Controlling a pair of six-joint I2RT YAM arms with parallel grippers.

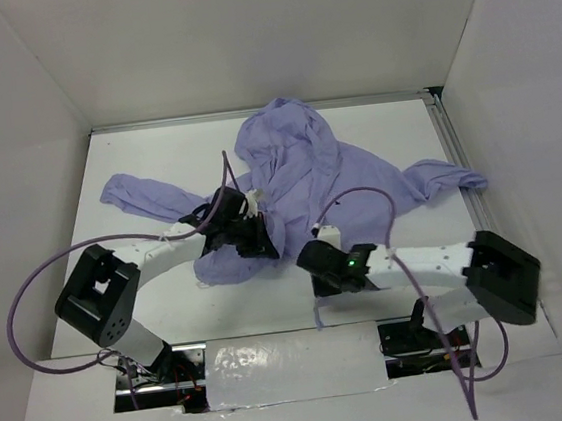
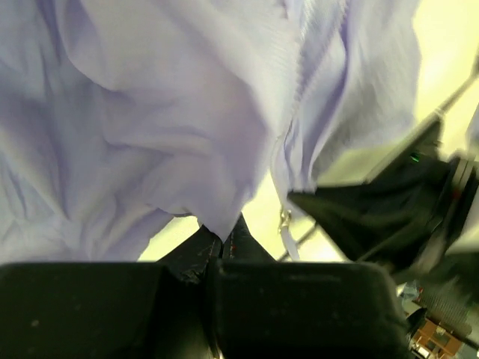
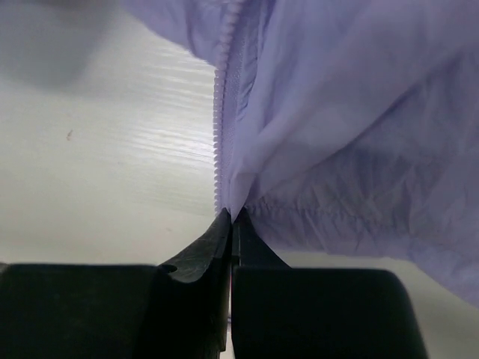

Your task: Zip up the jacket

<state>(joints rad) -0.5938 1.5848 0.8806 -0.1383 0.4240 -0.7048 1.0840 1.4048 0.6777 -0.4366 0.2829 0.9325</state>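
Right gripper (image 3: 232,224): fingers pressed together, pinching the jacket (image 3: 337,149) at its bottom hem, at the lower end of the zipper teeth (image 3: 219,127).
Left gripper (image 2: 222,238): fingers pressed together, pinching a hanging fold of fabric; a small zipper pull (image 2: 285,220) hangs just to its right.
Spacing: both grippers near each other.
Jacket spread: extends beyond both fingertips across the table (image 1: 154,151), sleeves out to either side.
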